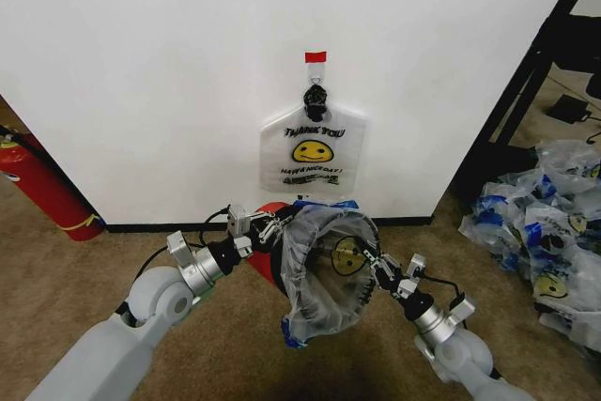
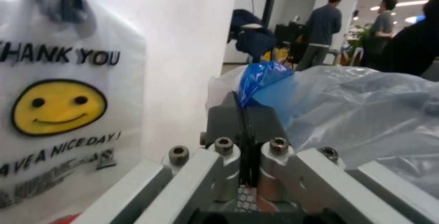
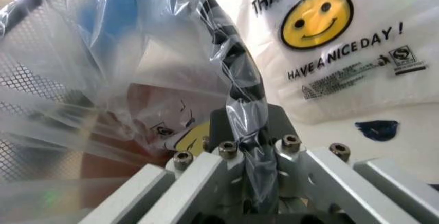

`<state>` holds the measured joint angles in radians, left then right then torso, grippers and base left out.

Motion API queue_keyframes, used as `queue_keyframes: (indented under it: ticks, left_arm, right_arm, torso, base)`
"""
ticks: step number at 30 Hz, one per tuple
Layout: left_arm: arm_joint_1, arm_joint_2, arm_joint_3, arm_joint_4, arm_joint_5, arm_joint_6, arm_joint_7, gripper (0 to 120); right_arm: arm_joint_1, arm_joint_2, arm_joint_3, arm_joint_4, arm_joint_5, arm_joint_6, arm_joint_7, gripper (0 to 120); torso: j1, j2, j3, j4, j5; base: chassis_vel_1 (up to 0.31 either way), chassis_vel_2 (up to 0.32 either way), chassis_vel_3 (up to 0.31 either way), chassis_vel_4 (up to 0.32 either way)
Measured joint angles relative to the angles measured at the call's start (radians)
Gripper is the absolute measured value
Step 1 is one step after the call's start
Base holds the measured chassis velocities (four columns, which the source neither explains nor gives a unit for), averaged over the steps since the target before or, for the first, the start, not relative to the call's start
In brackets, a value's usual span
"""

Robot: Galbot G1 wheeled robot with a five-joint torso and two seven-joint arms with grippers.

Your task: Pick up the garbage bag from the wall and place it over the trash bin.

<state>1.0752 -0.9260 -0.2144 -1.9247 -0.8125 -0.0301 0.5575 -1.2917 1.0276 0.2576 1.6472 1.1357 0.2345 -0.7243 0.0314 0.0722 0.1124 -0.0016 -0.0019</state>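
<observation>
Clear plastic with blue patches: one garbage bag (image 1: 324,274) is draped over the trash bin (image 1: 266,253), low centre of the head view. The bin is tipped, mouth toward the camera. Its dark mesh wall shows through the film and the red base peeks out at the left.

Left gripper (image 1: 274,226) sits at the bin's left rim, fingers pressed together on a pinch of the bag. In the left wrist view the left gripper (image 2: 241,112) has its fingers closed flat, a blue fold of plastic bunched right at the tips.

Right gripper (image 1: 373,259) is at the right rim. In the right wrist view the right gripper (image 3: 248,126) is clamped on a twisted strand of bag lying over the rim; the film runs down between the fingers.

A second bag (image 1: 312,147), smiley and "THANK YOU" print, hangs flat on the white wall (image 1: 141,72) from a hook (image 1: 315,70) under a red tape strip (image 1: 315,56), upper centre of the frame.

Hard to read: bin body mostly veiled by plastic. Whether the bin rests on the carpet can't be told. Fire extinguisher (image 1: 42,185) is cut off at the left edge; a heap of bags (image 1: 545,241) is cut off at the right edge.
</observation>
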Motion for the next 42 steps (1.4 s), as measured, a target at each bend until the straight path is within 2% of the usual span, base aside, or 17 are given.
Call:
queue_keyframes:
  ticks: [3,6,9,14,16,19,20,21,26,28,29,34,35,38,39,40,42]
  left_arm:
    - [0.005,-0.001,-0.007,-0.002,-0.006,-0.015,0.037,2]
    - [0.002,-0.004,-0.020,0.008,-0.017,-0.029,0.083,15]
    - [-0.003,-0.005,-0.023,0.018,-0.016,-0.033,0.084,22]
    - [-0.008,-0.011,-0.023,0.041,0.004,-0.037,0.051,45]
    - [-0.008,-0.011,-0.024,0.043,0.007,-0.037,0.049,47]
    - [-0.004,-0.012,-0.030,0.052,0.021,-0.039,0.040,60]
    - [-0.001,-0.012,-0.034,0.053,0.023,-0.040,0.039,65]
    - [-0.001,-0.012,-0.034,0.053,0.023,-0.040,0.039,65]
    - [0.020,-0.005,-0.057,0.036,0.031,-0.046,0.048,87]
    - [0.024,-0.003,-0.062,0.030,0.031,-0.047,0.053,90]
    - [0.031,0.001,-0.069,0.020,0.032,-0.048,0.067,97]
    - [0.039,0.013,-0.090,0.016,0.063,-0.053,0.112,100]
    - [0.038,0.019,-0.103,0.037,0.089,-0.067,0.112,100]
    - [0.044,0.008,-0.109,0.046,0.096,-0.088,0.025,100]
    - [0.044,0.008,-0.109,0.046,0.096,-0.088,0.025,100]
    - [0.052,-0.005,-0.111,0.041,0.102,-0.098,-0.038,100]
    - [0.088,-0.040,-0.111,0.002,0.122,-0.110,-0.232,100]
  right_arm:
    - [-0.004,0.000,0.000,0.004,0.013,0.000,0.000,0]
    - [-0.014,0.001,-0.004,0.011,0.035,-0.007,-0.001,0]
    - [-0.019,0.001,-0.005,0.011,0.038,-0.010,-0.007,0]
    - [-0.028,0.000,0.006,0.011,0.029,-0.016,-0.061,0]
    - [-0.028,-0.001,0.009,0.011,0.027,-0.017,-0.069,0]
    - [-0.030,-0.003,0.023,0.011,0.019,-0.022,-0.095,0]
    - [-0.031,-0.003,0.026,0.013,0.018,-0.022,-0.098,0]
    - [-0.031,-0.003,0.026,0.013,0.018,-0.022,-0.098,0]
    - [-0.036,-0.002,0.038,0.014,0.016,-0.021,-0.110,0]
    - [-0.036,-0.002,0.038,0.014,0.014,-0.020,-0.108,0]
    - [-0.034,0.000,0.038,0.014,0.008,-0.011,-0.093,0]
    - [-0.020,0.004,0.022,0.015,-0.005,0.027,0.007,0]
    - [-0.006,0.009,0.008,0.018,-0.011,0.056,0.101,0]
    - [0.000,0.017,-0.005,0.022,-0.013,0.078,0.199,0]
    - [0.000,0.017,-0.005,0.022,-0.013,0.078,0.199,0]
    - [0.000,0.022,-0.008,0.024,-0.012,0.085,0.231,0]
    - [-0.007,0.036,-0.020,0.040,-0.013,0.104,0.323,0]
  torso:
    - [0.000,0.000,0.000,0.0001,0.0000]
    - [0.000,0.000,0.000,0.0000,0.0001]
    - [0.000,0.000,0.000,0.0000,0.0000]
    - [0.000,0.000,0.000,0.0000,0.0000]
    - [0.000,0.000,0.000,0.0000,0.0000]
    - [0.000,0.000,0.000,0.0000,0.0000]
    - [0.000,0.000,0.000,0.0000,0.0000]
    - [0.000,0.000,0.000,0.0000,0.0000]
    - [0.000,0.000,0.000,0.0000,0.0000]
    - [0.000,0.000,0.000,0.0000,0.0000]
    - [0.000,0.000,0.000,0.0000,0.0000]
    - [0.000,0.000,0.000,0.0001,0.0002]
    - [0.000,0.000,0.000,0.0001,0.0000]
    - [0.000,0.000,0.000,-0.0001,0.0001]
    - [0.000,0.000,0.000,-0.0001,0.0001]
    - [0.000,0.000,0.000,-0.0001,0.0001]
    - [0.000,0.000,0.000,-0.0003,-0.0001]
  base:
    - [0.000,0.000,0.000,0.000]
    - [0.000,0.000,0.000,0.000]
    - [0.000,0.000,0.000,0.000]
    - [0.000,0.000,0.000,0.000]
    - [0.000,0.000,0.000,0.000]
    - [0.000,0.000,0.000,0.000]
    - [0.000,0.000,0.000,0.000]
    - [0.000,0.000,0.000,0.000]
    - [0.000,0.000,0.000,0.000]
    - [0.000,0.000,0.000,0.000]
    - [0.000,0.000,0.000,0.000]
    - [0.000,0.000,0.000,0.000]
    - [0.000,0.000,0.000,0.000]
    - [0.000,0.000,0.000,0.000]
    - [0.000,0.000,0.000,0.000]
    - [0.000,0.000,0.000,0.000]
    - [0.000,0.000,0.000,0.000]
